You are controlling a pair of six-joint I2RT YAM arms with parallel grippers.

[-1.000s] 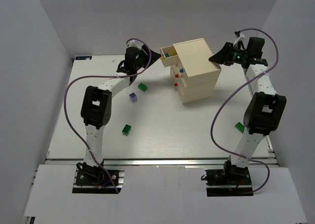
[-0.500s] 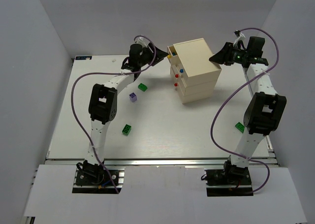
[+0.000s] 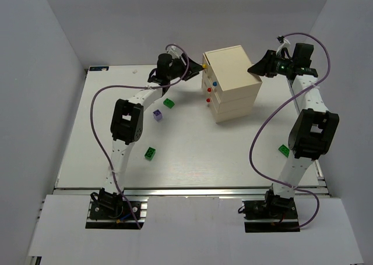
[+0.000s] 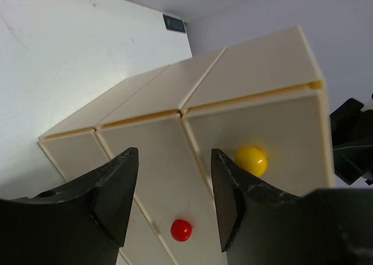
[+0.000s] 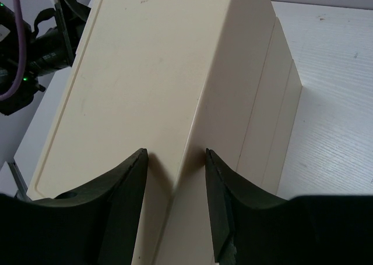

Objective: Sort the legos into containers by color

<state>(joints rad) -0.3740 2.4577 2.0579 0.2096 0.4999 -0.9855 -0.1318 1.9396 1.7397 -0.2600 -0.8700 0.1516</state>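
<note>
The cream three-tier chest (image 3: 233, 73) stands at the back centre with its drawers (image 4: 262, 131) pushed in, and small knobs show on their fronts. My left gripper (image 3: 197, 67) (image 4: 173, 160) is open right at the top drawer's front, beside its yellow knob (image 4: 251, 160), and holds nothing. My right gripper (image 3: 254, 70) (image 5: 175, 154) is open, and its fingertips (image 5: 137, 160) straddle the chest's rear corner edge. Loose legos lie on the table: a green one (image 3: 169, 103), a purple one (image 3: 157, 115), another green one (image 3: 150, 153) and a green one (image 3: 284, 151) beside the right arm.
A red knob (image 4: 181, 230) marks a lower drawer. The white table (image 3: 192, 160) is walled by grey panels on the left, back and right. Purple cables loop from both arms.
The top drawer stood pulled out a second ago. My left gripper has moved right against its front, and the drawer is now closed. The right arm has not moved.
</note>
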